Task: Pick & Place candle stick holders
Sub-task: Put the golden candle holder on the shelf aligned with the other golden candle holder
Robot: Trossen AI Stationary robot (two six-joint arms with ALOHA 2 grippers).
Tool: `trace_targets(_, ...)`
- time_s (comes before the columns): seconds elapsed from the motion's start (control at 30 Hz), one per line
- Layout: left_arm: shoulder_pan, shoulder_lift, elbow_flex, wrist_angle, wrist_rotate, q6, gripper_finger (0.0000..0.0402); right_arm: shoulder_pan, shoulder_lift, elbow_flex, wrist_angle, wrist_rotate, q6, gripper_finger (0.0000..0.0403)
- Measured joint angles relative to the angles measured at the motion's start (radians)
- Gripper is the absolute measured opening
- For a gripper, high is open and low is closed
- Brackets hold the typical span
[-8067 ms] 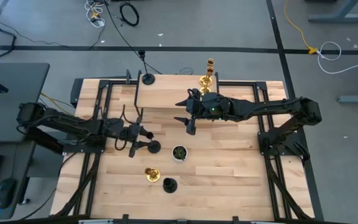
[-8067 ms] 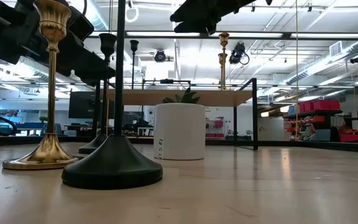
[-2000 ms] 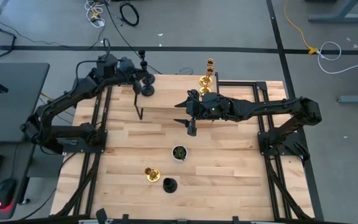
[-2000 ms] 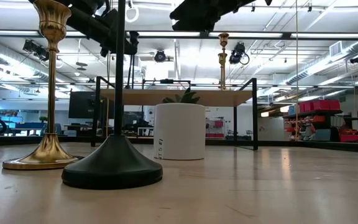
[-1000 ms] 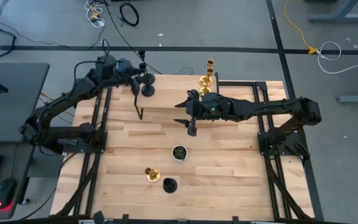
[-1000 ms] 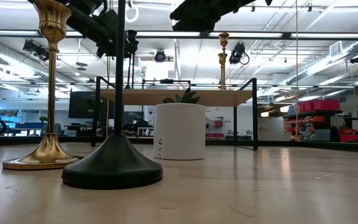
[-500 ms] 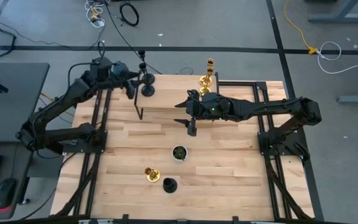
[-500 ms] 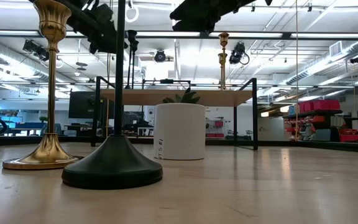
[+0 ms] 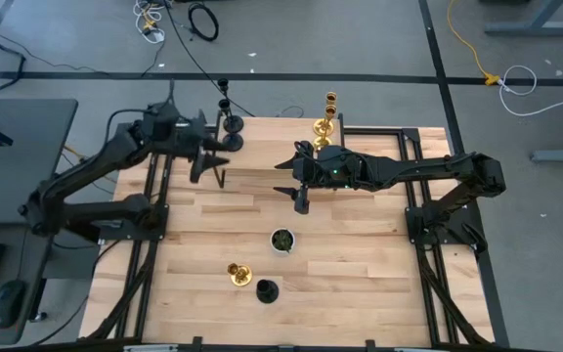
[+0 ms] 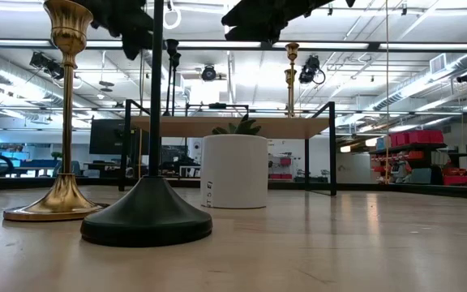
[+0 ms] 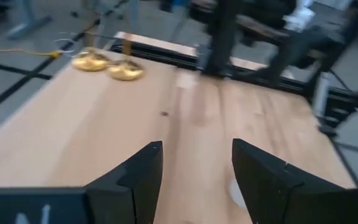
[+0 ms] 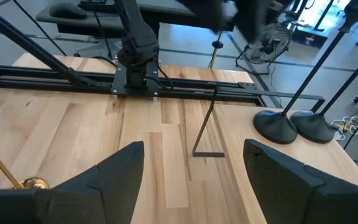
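- The left gripper (image 9: 203, 159) hangs over the left end of the raised wooden shelf (image 9: 272, 147). Its fingers (image 11: 135, 180) are spread apart with nothing between them.
- Two black candle stick holders (image 9: 233, 142) stand side by side at the shelf's back-left corner, just beside that gripper but apart from it. Two gold candle stick holders (image 9: 323, 127) stand together at the shelf's back-right corner.
- The right gripper (image 9: 300, 198) waits near the shelf's front edge, above the middle of the bench (image 9: 360, 274), its fingers (image 12: 104, 174) wide open and empty.
- One gold holder (image 9: 238, 275) and one black holder (image 9: 266, 290) stand upright, close together, on the front of the bench. The small white pot with a green plant (image 9: 281, 239) sits between them and the shelf.
- Four holders appear to be placed and two are left, so the task looks to be between a set-down and the next pick.
- The next move probably takes the left arm away from the shelf and down to the front pair. Its open fingers would need to come around a thin stem without knocking the neighbouring holder or the pot.
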Motion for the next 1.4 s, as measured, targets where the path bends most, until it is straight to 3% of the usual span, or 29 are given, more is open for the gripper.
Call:
trace_targets(0.13, -0.143, -0.022, 0.0, -0.037, -0.078, -0.005, 0.018, 0.0, 0.0, 0.0, 0.0, 0.0, 0.006, 0.0274)
trace_targets(0.27, -0.293, -0.035, -0.005, -0.077, -0.234, -0.039, 0.0167, 0.0, 0.0, 0.0, -0.001, 0.0, 0.009, 0.0274)
trace_targets(0.53, -0.551, -0.072, -0.126, -0.071, -0.401, -0.192, 0.0158, 0.013, 0.0, 0.0, -0.024, -0.037, 0.045, 0.0274)
trace_targets(0.8, -0.822, -0.095, -0.259, 0.085, -0.516, -0.268, 0.0158, 0.073, 0.0, 0.0, -0.03, -0.037, 0.084, 0.0274)
trace_targets(1.2, -1.188, -0.089, -0.356, 0.135, -0.862, -0.387, 0.0158, 0.194, 0.0, 0.0, -0.03, -0.035, 0.146, 0.0274)
trace_targets(1.4, -1.297, -0.088, -0.463, 0.337, -0.912, -0.42, 0.0158, 0.242, 0.0, 0.0, -0.034, -0.037, 0.206, 0.0274)
